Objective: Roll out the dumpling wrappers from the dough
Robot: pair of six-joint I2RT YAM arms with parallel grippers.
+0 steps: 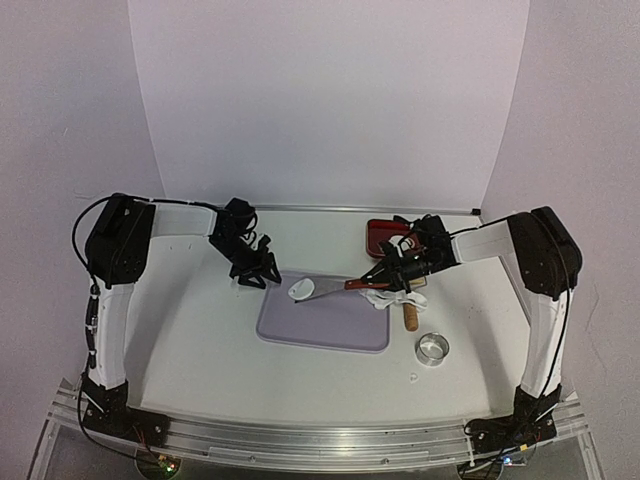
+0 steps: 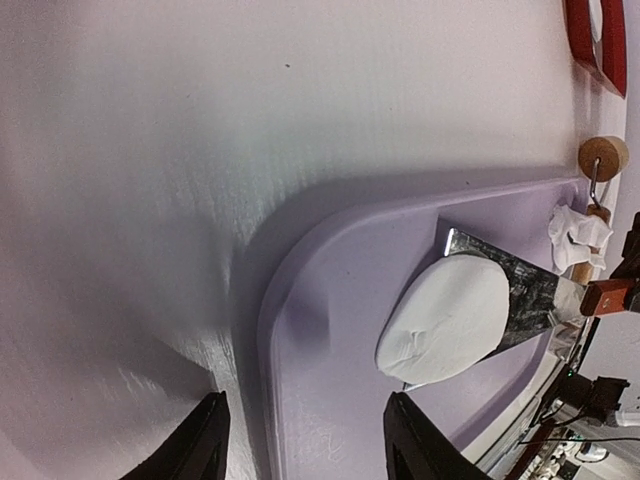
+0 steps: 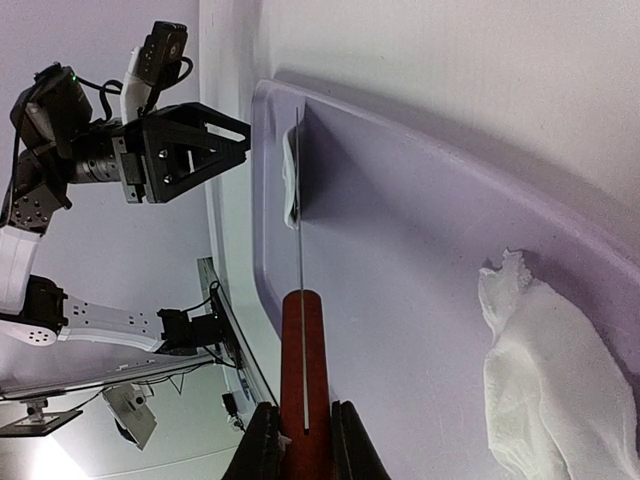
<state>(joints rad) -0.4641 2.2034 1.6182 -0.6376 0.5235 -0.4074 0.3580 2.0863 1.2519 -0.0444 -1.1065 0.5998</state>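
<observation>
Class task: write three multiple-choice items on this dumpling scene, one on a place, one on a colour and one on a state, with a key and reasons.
1. Where does the round dumpling wrapper lie?
A. on the spatula
B. on the bare table
C. in a bowl

2. What colour is the mat?
A. green
B. lilac
C. black

3. How does the left gripper stand?
A. shut on the wrapper
B. open, holding nothing
C. shut on a cloth

Key:
1 A, the white disc rests on the shiny blade.
2 B, the mat is pale purple in every view.
3 B, its fingers stand apart over the mat's corner with nothing between them.
</observation>
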